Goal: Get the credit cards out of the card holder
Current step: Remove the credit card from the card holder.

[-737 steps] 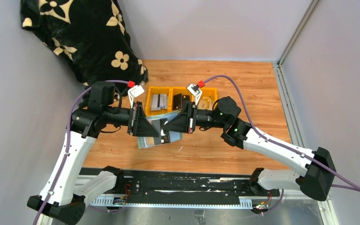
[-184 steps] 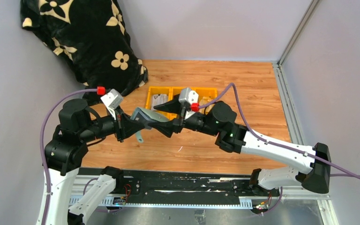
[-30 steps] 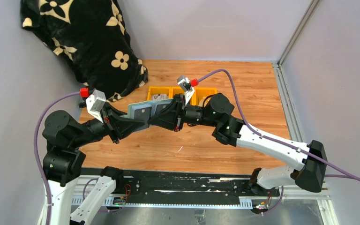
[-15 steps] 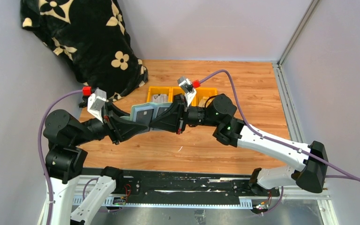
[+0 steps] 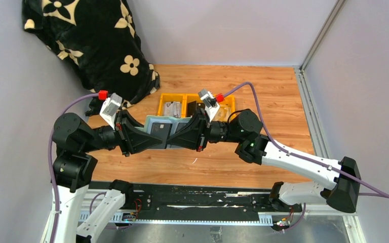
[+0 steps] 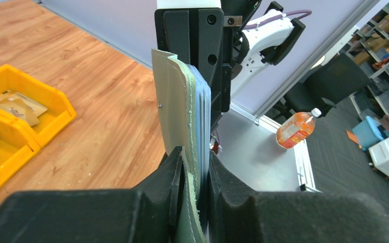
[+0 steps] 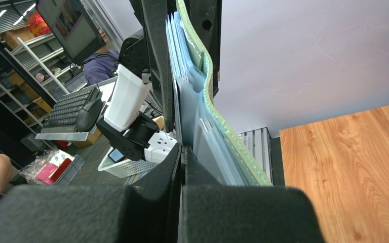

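The grey-green card holder (image 5: 163, 127) hangs open in the air between my two grippers, in front of the yellow bins. My left gripper (image 5: 157, 139) is shut on its left end; in the left wrist view the fingers (image 6: 174, 169) pinch the green cover (image 6: 174, 91) together with several pale blue leaves. My right gripper (image 5: 176, 139) meets the holder's right end. In the right wrist view that gripper (image 7: 183, 152) is pressed shut on one thin pale blue card edge (image 7: 178, 109), while the holder's other leaves and green cover (image 7: 207, 76) pass beside the right finger.
A row of yellow bins (image 5: 195, 97) with flat items inside stands on the wooden table just behind the holder, also in the left wrist view (image 6: 10, 126). A black flowered blanket (image 5: 91, 45) fills the back left corner. Grey walls close the sides.
Both grippers and the holder have moved mainly upward. The right gripper's jaws have closed tight; the left jaws loosened briefly and closed again on the holder.
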You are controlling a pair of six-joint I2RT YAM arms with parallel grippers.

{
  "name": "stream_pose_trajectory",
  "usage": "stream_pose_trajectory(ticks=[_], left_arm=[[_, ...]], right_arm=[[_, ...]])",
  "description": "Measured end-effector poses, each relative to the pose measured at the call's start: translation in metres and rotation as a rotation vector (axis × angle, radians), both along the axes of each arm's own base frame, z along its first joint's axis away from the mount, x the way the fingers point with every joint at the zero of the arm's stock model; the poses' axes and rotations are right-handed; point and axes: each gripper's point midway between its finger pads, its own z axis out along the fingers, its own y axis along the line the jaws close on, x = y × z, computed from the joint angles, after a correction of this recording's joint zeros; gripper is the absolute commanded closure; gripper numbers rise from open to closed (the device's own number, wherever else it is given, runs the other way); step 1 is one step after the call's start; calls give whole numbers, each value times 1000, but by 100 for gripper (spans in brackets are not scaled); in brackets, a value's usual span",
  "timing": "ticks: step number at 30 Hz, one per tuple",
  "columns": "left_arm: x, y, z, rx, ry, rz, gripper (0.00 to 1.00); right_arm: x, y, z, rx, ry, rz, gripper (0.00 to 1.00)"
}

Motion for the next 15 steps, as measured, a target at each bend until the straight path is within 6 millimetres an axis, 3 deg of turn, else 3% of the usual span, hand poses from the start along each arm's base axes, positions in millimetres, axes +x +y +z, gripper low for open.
stream_pose_trajectory(ticks=[15], left_arm=[[-7, -2, -2, 1, 46, -47, 84]], right_arm=[[-5, -9, -2, 20, -6, -4, 100]])
